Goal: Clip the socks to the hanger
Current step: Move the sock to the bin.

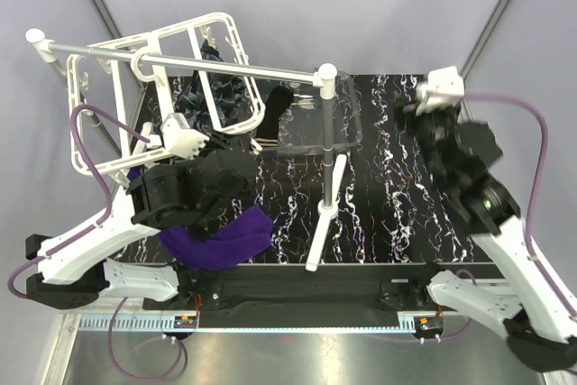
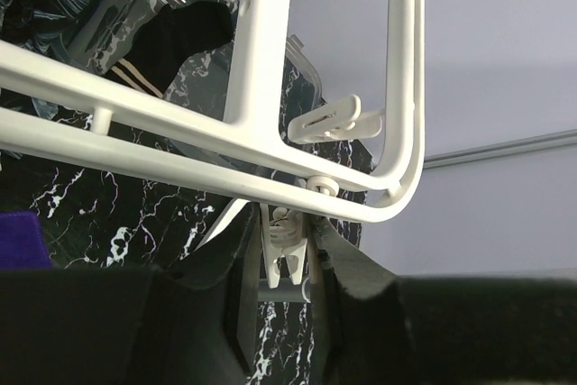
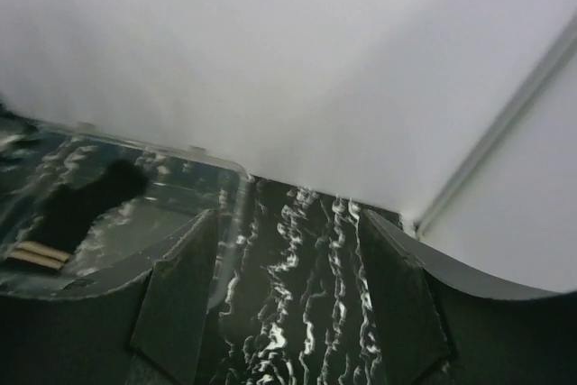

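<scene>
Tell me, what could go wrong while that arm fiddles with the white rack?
1. The left fingers look closed on a small clip under the hanger corner. The hanger only hangs from the rod, so a push could swing it and the clip could slip out.
2. The purple sock lies on the table under that arm, and the right fingers are open and empty, far off. The clip may get squeezed open with no sock ready.

Soft, even white light from above, faint shadows. Around my right gripper (image 3: 287, 223) everything is blurred, the tabletop (image 3: 297, 313) between its jaws glinting. Ahead of my left gripper (image 2: 282, 241) it's sharp.
</scene>
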Robot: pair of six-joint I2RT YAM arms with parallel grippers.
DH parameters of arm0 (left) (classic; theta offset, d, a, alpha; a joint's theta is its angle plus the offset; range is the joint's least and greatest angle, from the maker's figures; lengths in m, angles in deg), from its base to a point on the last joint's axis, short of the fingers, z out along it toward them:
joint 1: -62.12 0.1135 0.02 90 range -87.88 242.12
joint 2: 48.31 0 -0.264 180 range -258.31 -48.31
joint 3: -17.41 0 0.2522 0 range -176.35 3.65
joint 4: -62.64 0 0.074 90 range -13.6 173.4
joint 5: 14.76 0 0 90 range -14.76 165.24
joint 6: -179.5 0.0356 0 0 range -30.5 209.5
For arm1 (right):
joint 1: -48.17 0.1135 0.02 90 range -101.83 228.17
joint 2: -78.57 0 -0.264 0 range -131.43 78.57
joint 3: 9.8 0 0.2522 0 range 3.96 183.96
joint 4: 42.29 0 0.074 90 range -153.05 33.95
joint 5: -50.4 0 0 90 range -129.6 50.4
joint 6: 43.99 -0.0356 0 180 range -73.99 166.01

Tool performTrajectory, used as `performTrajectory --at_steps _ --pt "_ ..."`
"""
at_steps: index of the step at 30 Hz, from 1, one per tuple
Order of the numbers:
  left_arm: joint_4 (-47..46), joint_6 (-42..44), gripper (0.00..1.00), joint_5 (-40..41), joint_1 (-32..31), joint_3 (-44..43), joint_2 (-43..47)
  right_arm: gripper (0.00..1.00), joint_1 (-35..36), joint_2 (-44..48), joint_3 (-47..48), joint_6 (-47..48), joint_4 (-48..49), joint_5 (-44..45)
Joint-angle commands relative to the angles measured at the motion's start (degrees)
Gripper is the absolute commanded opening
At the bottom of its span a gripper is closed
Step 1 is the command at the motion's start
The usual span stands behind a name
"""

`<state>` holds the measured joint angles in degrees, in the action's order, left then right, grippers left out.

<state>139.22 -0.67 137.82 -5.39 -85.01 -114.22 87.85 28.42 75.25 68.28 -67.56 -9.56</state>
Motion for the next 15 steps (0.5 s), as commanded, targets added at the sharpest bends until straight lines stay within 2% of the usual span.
performTrajectory --at_steps 1,2,5,8,9,10,14,15 --pt "-2.5 1.4 0.0 3.2 0.4 0.6 1.7 0.72 -14.6 -8.6 6.0 -14.6 -6.6 -15.2" --pt "-3.1 1.6 0.0 3.2 0.4 0.8 1.9 0.72 -19.3 -10.8 8.1 -16.3 -8.0 -16.5" --pt "-4.4 2.4 0.0 2.9 0.4 1.3 2.5 0.74 -22.3 -20.5 12.6 -19.4 -9.0 -16.6" --pt "-6.2 3.6 0.0 2.3 0.4 1.7 2.8 0.77 -28.2 -30.7 18.9 -30.1 -10.5 -25.4" --pt "-6.7 4.0 0.0 2.0 0.4 1.9 2.9 0.77 -31.4 -35.8 20.4 -33.0 -10.4 -32.7" --pt "-7.0 4.2 0.0 1.8 0.3 2.3 3.0 0.76 -32.3 -38.2 21.9 -37.2 -10.0 -35.6" --pt "-9.4 5.4 0.0 1.6 0.1 3.3 3.5 0.79 -33.3 -48.4 28.6 -39.1 -6.4 -46.3" --pt "-9.5 5.4 0.0 1.5 0.0 3.3 3.7 0.79 -33.4 -52.0 29.3 -39.4 -5.3 -51.5"
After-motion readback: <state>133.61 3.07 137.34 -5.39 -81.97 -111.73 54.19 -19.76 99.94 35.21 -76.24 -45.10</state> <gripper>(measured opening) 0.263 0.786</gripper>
